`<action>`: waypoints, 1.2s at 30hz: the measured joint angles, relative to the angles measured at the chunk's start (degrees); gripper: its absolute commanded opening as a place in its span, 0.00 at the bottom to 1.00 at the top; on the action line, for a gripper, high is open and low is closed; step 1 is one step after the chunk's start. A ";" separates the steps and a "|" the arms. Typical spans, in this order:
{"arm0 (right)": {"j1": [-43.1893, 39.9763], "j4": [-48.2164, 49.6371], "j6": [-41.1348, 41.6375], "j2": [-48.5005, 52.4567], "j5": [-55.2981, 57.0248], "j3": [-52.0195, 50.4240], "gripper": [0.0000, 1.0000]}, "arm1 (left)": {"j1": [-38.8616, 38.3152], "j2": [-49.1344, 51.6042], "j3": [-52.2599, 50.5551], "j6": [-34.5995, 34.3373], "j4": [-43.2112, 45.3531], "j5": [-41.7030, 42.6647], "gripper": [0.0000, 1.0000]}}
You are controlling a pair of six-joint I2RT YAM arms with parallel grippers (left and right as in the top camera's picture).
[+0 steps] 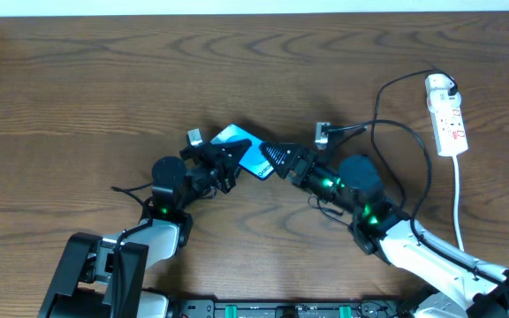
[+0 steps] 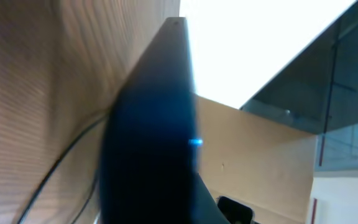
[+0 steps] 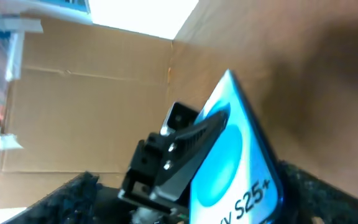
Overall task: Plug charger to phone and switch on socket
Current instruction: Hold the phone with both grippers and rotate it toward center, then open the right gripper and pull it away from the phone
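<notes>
The phone (image 1: 241, 147), blue screen up, is held tilted just above the table between both arms. My left gripper (image 1: 223, 164) is shut on its left side; in the left wrist view the phone (image 2: 154, 143) fills the middle as a dark edge. My right gripper (image 1: 278, 159) is closed, its fingers pinching the phone's right end (image 3: 241, 162), where "S25+" reads. The white socket strip (image 1: 449, 119) lies at the far right. The charger's black cable (image 1: 387, 87) loops from the white plug (image 1: 440, 86) toward my right arm; its connector tip is hidden.
The strip's white cord (image 1: 459, 194) runs down toward the front right beside my right arm. A thin black cable (image 2: 55, 171) lies on the wood in the left wrist view. Cardboard walls (image 3: 92, 93) stand beyond the table.
</notes>
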 measured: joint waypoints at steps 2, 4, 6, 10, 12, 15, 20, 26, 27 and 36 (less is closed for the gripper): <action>-1.53 0.31 -3.61 -0.02 0.07 0.00 0.99 | 0.52 0.00 0.96 0.28 -2.64 -0.39 0.07; -2.99 0.07 -6.47 -0.02 0.24 0.00 0.99 | 1.05 0.02 2.69 0.81 -5.70 -0.83 0.08; -4.31 -1.38 -8.70 -0.11 0.28 0.00 0.99 | 1.36 0.02 5.53 1.84 -9.86 -1.20 0.08; -6.75 -8.50 -11.52 -1.09 0.42 0.09 0.99 | 1.57 0.04 13.05 4.98 -20.96 -0.85 0.08; -8.07 -12.37 -12.70 -2.21 0.57 0.09 0.99 | 1.57 0.11 16.55 6.78 -25.68 -0.11 0.07; -9.60 -17.70 -14.08 -4.87 0.96 0.09 0.99 | 1.57 0.11 21.24 9.31 -30.93 1.86 0.07; -11.02 -30.91 -14.56 -11.63 4.55 0.50 0.99 | 1.60 0.11 26.21 12.04 -34.84 6.32 0.07; -11.28 -60.11 -14.38 -18.45 13.66 7.63 0.99 | 2.58 0.37 26.82 13.75 -35.43 14.32 0.08; -11.28 -64.72 -14.29 -18.78 15.34 9.90 0.99 | 2.95 0.57 26.82 13.90 -35.41 15.87 0.07; -11.30 -77.72 -14.49 -19.80 24.61 23.45 0.99 | 4.52 2.25 26.82 17.90 -35.47 27.82 0.07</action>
